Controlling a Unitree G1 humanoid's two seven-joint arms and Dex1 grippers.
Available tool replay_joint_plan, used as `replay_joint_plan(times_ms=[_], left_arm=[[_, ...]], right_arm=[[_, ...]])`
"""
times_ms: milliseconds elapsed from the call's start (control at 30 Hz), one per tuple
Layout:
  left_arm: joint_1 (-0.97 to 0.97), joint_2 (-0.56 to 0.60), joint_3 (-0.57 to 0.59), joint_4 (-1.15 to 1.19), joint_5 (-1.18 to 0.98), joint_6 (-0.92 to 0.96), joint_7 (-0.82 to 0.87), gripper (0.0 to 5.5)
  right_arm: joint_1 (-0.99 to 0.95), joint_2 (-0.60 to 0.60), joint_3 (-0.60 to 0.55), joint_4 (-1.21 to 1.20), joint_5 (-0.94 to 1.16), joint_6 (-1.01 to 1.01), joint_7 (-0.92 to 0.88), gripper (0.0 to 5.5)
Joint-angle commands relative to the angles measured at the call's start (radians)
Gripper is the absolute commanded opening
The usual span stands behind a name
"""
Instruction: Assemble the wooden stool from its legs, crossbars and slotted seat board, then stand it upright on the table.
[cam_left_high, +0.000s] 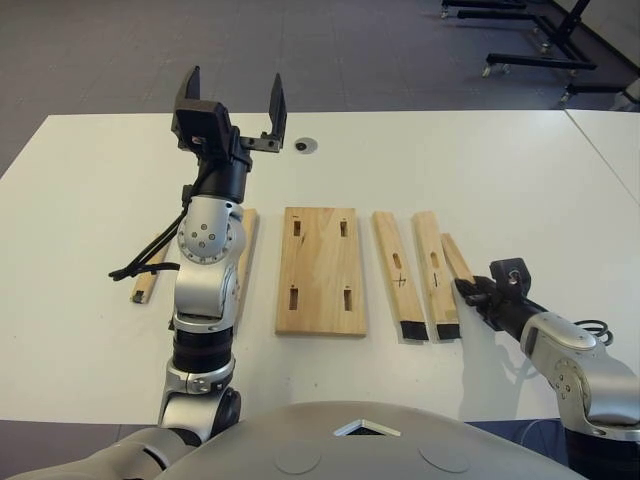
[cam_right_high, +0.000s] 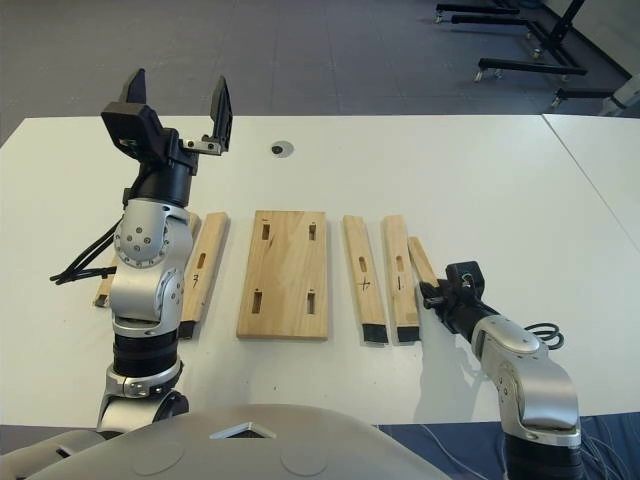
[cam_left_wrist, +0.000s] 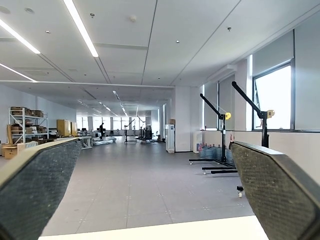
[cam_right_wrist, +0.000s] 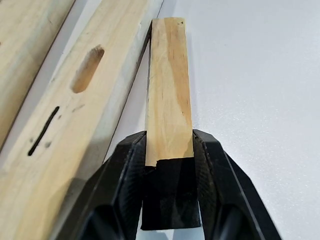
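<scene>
Low on table (cam_left_high: 500, 170) — right gripper (cam_right_wrist: 169, 146) around crossbar (cam_right_wrist: 168, 75)

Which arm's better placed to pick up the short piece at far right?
Right. The right gripper clamps the short piece at its black-tipped end; the left gripper is open, raised above the table.

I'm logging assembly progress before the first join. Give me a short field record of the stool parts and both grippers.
seat board: flat mid-table, slots up, nothing inserted
right legs: two side by side right of the board, black ends toward robot
left legs: two, left of the board
crossbars: left crossbar at far left; right crossbar at far right
right gripper: shut on right crossbar's black end, bar flat on table
left gripper: open, raised above table
progress: nothing joined
</scene>
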Motion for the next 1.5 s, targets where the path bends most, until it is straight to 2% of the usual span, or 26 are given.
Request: replay_joint_plan(times_ms=[33,167,300,400,467,567,633,800,1100,1500], left_arm=[[0.001,0.009,0.005,-0.004,-0.001,0.020,-0.006,5.40],[-0.009,0.022,0.004,0.004,0.006,0.024,-0.012,5.40],[-0.040,0.024,0.064,0.027,-0.083,0.052,-0.038,5.40],[-0.079,-0.020,0.131,0.008,-0.447,0.192,-0.187,5.40],[-0.086,-0.034,0.119,-0.060,-0.710,0.307,-0.284,5.40],[-0.092,-0.024,0.085,-0.072,-0.893,0.434,-0.326,5.40],[-0.109,-0.027,0.102,-0.043,-0.964,0.479,-0.298,5.40],[-0.135,-0.023,0.142,0.003,-1.072,0.529,-0.229,5.40],[-0.136,-0.005,0.136,-0.006,-1.109,0.544,-0.189,5.40],[-0.141,-0.008,0.128,-0.001,-1.140,0.531,-0.175,3.54]], right_arm=[[-0.012,0.071,0.012,0.077,-0.072,-0.019,-0.114,1.29],[-0.122,0.120,-0.050,0.071,-0.088,-0.111,-0.201,1.29],[-0.331,0.141,-0.036,-0.074,-0.009,-0.252,-0.147,1.29],[-0.442,0.105,0.088,-0.191,0.026,-0.340,-0.022,1.29],[-0.472,0.082,0.196,-0.222,-0.002,-0.391,0.046,1.29],[-0.493,0.068,0.341,-0.254,-0.032,-0.450,0.137,1.29],[-0.501,0.062,0.382,-0.256,-0.047,-0.477,0.163,1.29],[-0.510,0.077,0.412,-0.237,-0.061,-0.520,0.172,1.29],[-0.494,0.084,0.407,-0.158,-0.172,-0.595,0.108,1.29],[-0.474,0.099,0.414,-0.115,-0.216,-0.606,0.096,1.29]])
